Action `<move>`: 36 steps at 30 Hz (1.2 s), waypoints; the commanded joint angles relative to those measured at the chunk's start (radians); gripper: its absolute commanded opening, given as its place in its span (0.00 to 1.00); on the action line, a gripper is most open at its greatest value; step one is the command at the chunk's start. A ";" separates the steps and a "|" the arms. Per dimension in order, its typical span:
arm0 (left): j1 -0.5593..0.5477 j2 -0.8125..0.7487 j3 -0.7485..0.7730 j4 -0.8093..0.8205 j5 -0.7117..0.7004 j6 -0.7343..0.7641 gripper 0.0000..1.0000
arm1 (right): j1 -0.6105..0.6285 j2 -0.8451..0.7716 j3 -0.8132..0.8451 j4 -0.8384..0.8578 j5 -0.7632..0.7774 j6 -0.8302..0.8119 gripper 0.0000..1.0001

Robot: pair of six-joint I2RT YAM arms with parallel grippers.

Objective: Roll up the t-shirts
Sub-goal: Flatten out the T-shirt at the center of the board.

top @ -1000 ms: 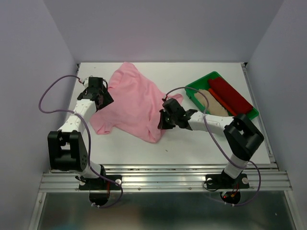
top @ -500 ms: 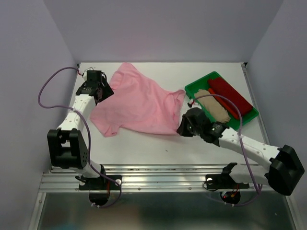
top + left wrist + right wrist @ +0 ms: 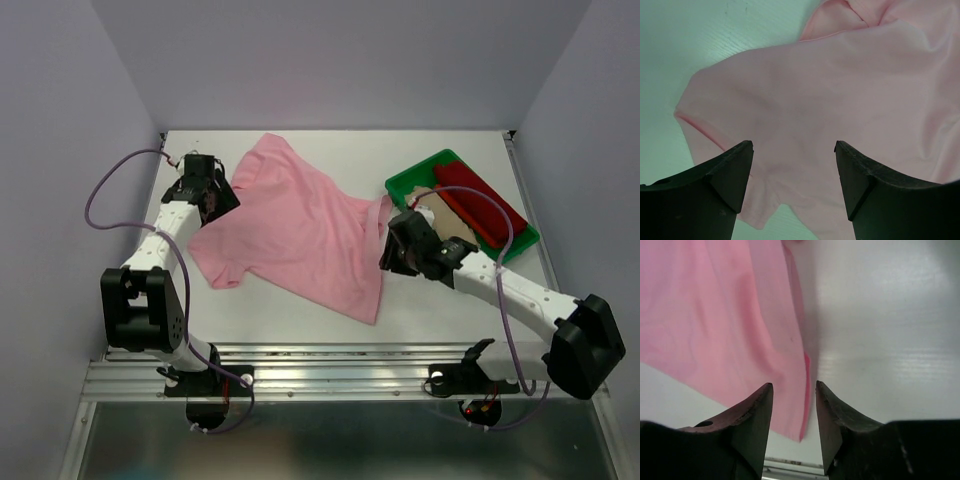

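Worktop [image 3: 260, 315]: white, one garment spread on it, tray at the far right corner.

Pink t-shirt [image 3: 300, 230]: biggest item, lying open and mostly flat across the middle. Collar end points to the left edge, hem runs down toward the near edge right of centre, and one sleeve points at the far edge. A few soft wrinkles show. The hem edge is folded over near the tray, but no rolled turn anywhere. Judgement: rolling not begun on this one; it looks to be at the laying-out stage, hem still skewed.

Green tray [image 3: 415, 172]: holds three bundles side by side.
- Dark red t-shirt [image 3: 485, 200]: compact long bundle on the tray's right side, reads as already rolled.
- Orange-red t-shirt: narrow bundle in the middle, also seems rolled.
- Beige t-shirt [image 3: 452, 218]: smaller bundle next to it, likewise seems rolled, partly hidden by the right arm's cable.

Left gripper [image 3: 794, 147]: fingers spread wide, nothing between them, hovering over the collar end of the shirt near the far left corner.

Right gripper [image 3: 792, 387]: fingers parted with a narrow gap, gripping nothing, directly above the shirt's right-hand hem edge, just beside the tray.

Tally, as a judgement: three of four done; pink one left to square, fold and roll.
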 commanded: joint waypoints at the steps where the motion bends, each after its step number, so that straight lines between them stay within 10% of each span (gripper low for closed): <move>1: -0.005 -0.005 -0.025 0.024 0.021 0.012 0.77 | -0.046 0.097 0.106 0.116 0.056 -0.101 0.43; 9: -0.037 0.099 0.016 0.038 0.073 0.032 0.74 | -0.140 0.352 0.344 0.273 -0.039 -0.207 0.21; 36: -0.042 0.458 0.209 -0.014 -0.023 -0.030 0.73 | -0.279 0.901 0.636 0.287 -0.020 -0.278 0.14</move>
